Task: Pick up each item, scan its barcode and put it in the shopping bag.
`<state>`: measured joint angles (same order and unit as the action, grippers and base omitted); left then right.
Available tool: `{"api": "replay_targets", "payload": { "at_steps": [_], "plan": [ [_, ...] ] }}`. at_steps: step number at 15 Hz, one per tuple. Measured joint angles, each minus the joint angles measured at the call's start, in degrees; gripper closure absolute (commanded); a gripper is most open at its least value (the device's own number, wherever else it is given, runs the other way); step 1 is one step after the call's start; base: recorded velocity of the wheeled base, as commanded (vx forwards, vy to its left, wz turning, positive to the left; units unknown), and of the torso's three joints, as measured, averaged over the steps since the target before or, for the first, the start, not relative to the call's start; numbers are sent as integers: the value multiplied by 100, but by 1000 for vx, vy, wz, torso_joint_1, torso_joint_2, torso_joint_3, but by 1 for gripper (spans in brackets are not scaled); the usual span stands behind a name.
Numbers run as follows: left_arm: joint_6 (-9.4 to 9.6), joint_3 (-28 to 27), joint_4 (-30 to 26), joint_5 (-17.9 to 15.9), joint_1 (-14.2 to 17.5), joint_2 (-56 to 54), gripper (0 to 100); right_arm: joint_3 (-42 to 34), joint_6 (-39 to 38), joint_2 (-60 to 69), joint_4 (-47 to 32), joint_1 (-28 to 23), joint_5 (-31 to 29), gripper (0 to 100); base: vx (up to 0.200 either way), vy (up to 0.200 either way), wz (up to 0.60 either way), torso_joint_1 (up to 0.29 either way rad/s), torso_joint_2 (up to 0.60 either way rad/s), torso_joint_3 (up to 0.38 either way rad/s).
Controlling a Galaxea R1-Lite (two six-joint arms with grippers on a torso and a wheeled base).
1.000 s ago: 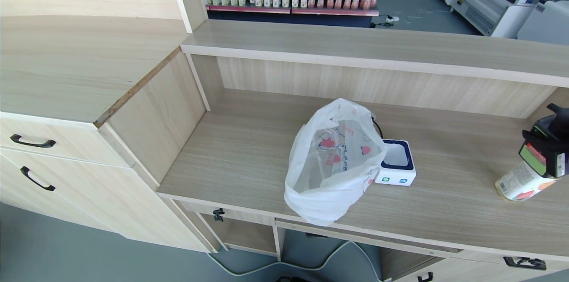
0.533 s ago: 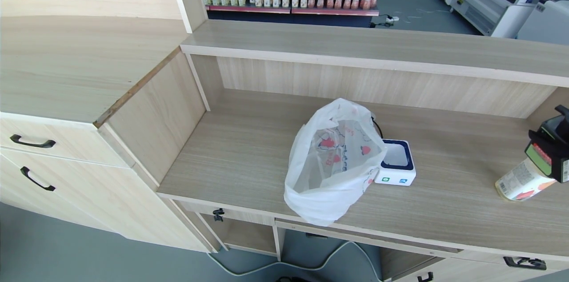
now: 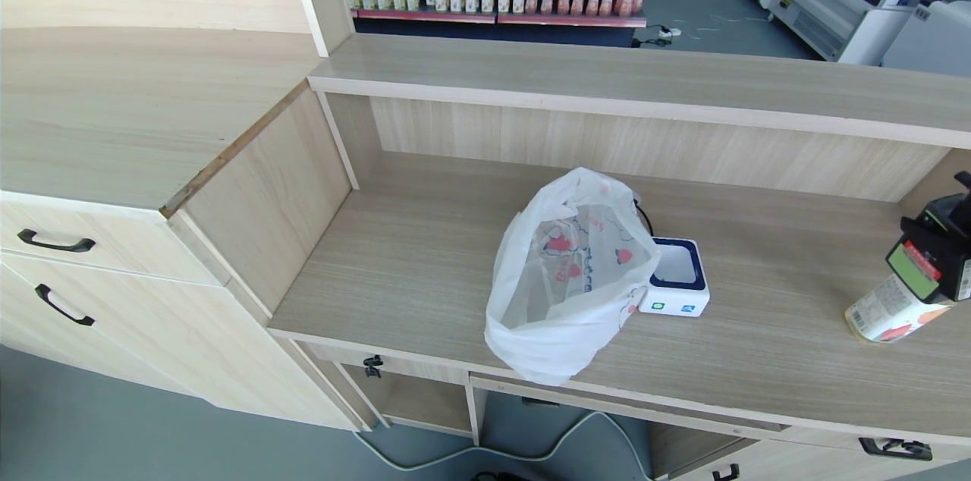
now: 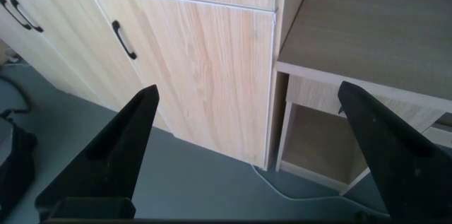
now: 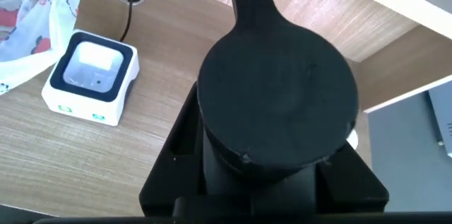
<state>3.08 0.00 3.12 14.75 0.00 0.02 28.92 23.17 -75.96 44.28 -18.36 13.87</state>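
Left end effector: fingers spread wide, nothing held. It hangs over the grey floor in front of a light-wood cabinet door, beside the counter's front edge.

Shopping bag: white plastic with red print. It stands near the middle of the counter with its mouth open upward.

Scanner: a small white box with a dark-rimmed top. It sits just beside the bag on its right, and the bag's side overlaps it.

Bottle: at the far right of the counter, leaning in the head view, label outward.

Right end effector: over the bottle's upper part. It appears to grip it.
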Motion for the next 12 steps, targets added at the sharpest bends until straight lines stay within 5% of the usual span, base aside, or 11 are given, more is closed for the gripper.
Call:
{"api": "replay_targets", "payload": {
  "at_steps": [7,12],
  "plan": [
    [15,0,2,-35,0,0,0,29,-169,-1218,2142,-11,-9,100,0,0,0,0,0,0],
    [30,0,0,-37,0,0,0,11,-185,-1499,2232,-7,0,100,0,120,0,-2,0,3]
  ]
}}
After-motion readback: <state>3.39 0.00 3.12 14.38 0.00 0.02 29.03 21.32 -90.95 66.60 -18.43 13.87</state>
